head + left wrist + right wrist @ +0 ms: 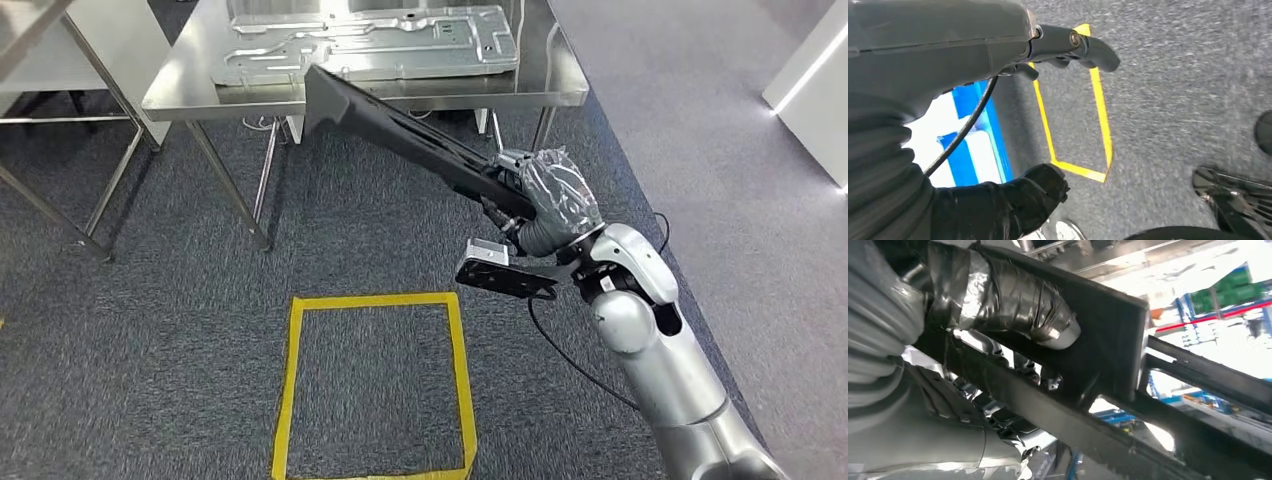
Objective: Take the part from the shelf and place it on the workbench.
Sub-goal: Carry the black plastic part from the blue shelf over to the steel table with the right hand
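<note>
A long, flat black plastic part (400, 125), ribbed and slotted along its length, is gripped near one end by the right hand (545, 195), whose fingers are wrapped in glossy film. The part is held aloft at a slant, its far end raised so that it overlaps the front edge of the shiny stainless-steel workbench (190, 75). In the right wrist view the taped thumb (1018, 310) is seen pressed across the flat face of the part, with the darker fingers tucked beneath it, so the hold is judged firm. A large, pressed silver sheet-metal panel (370, 40) is already lying on the bench top.

The left hand (1068, 45) is seen in its wrist view hanging over grey carpet (150, 330), near a square marked in yellow tape (375, 300). Nothing is held in it; its fingers are curled in loosely rather than spread.

The carrying step is judged nearly done, with the setting-down still to come. For that to be done well, the far end should be kept higher than the bench edge until it is fully over the top, since a knock against the rim could twist the part in the grip. The part should then be levelled and lowered onto bare steel beside or in front of the panel, if room allows. The fingers should be opened only once the weight is borne by the bench.
</note>
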